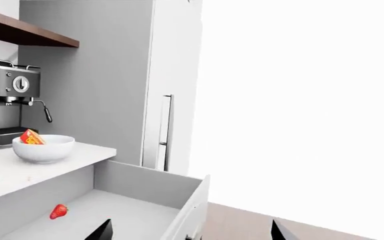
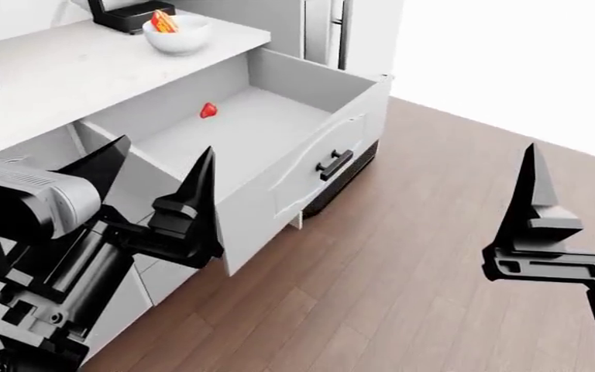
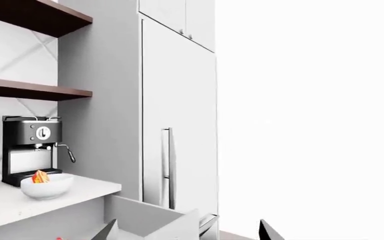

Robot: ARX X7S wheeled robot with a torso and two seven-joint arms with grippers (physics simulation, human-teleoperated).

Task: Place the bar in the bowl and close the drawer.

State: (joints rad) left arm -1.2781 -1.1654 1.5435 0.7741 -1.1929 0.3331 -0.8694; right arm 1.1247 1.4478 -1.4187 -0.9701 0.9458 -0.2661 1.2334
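The bar (image 2: 163, 21) lies tilted in the white bowl (image 2: 179, 36), which sits on the pale counter (image 2: 80, 70) before a coffee machine (image 1: 8, 102), below brown wall shelves (image 3: 35, 90). The drawer (image 2: 308, 101) stands pulled out over the wooden floor (image 2: 401, 256), holding a strawberry (image 2: 208, 111). The left gripper (image 2: 158, 174) and right gripper (image 3: 185, 230) both hang spread apart, holding nothing.
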